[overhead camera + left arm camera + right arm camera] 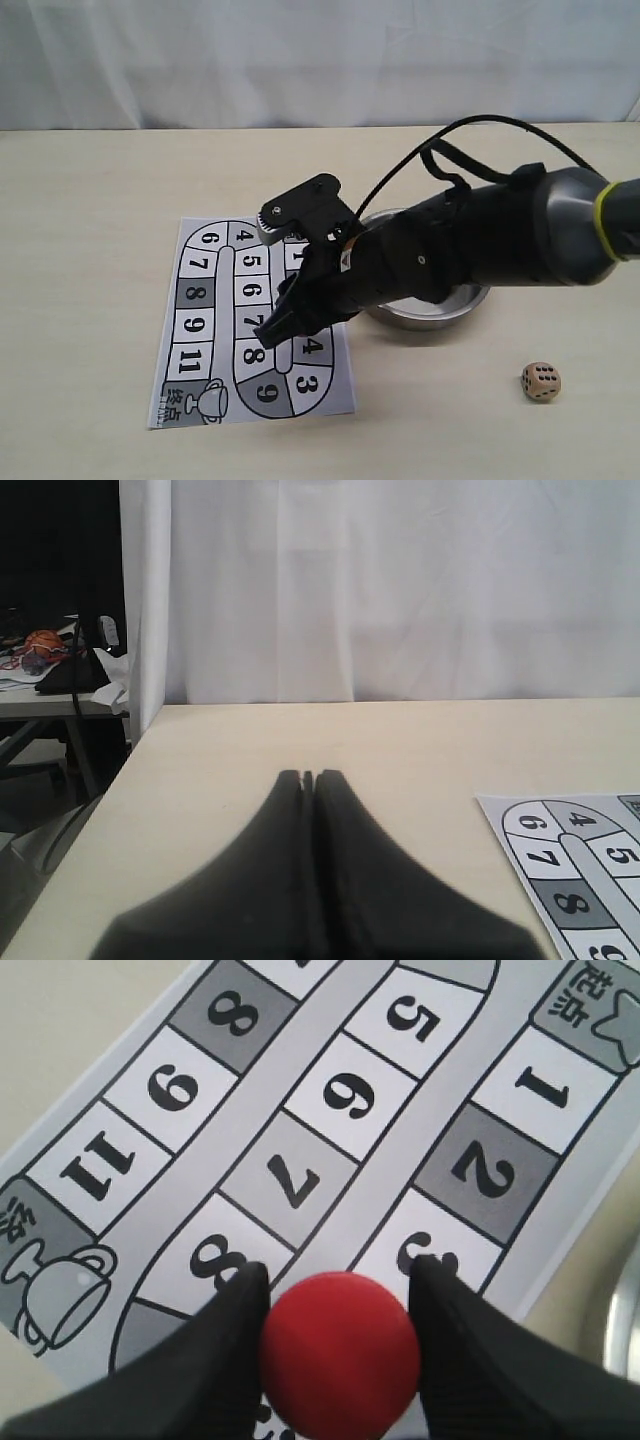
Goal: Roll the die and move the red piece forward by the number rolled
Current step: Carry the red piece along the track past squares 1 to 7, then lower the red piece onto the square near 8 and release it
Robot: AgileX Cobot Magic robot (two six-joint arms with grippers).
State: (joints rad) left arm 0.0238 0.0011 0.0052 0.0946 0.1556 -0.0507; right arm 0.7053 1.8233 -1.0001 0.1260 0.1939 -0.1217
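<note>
The right arm (470, 240) is wearing a black shell that is turning grey farther back, with a yellow-green ring (603, 225). A thin black cable (500, 121) is arching over it. The left gripper (308, 777) is showing matte black, tapered fingers (350, 870).

The paper board (200, 300) looks matt, the metal bowl (440, 312) shiny, the die (541, 381) wooden, the red piece (338, 1352) smooth, plastic-like.

Beige die (541, 381) apart; red piece (338, 1350) between jaws.

Numbers 1–9, 11 — game board (193, 295)
</note>
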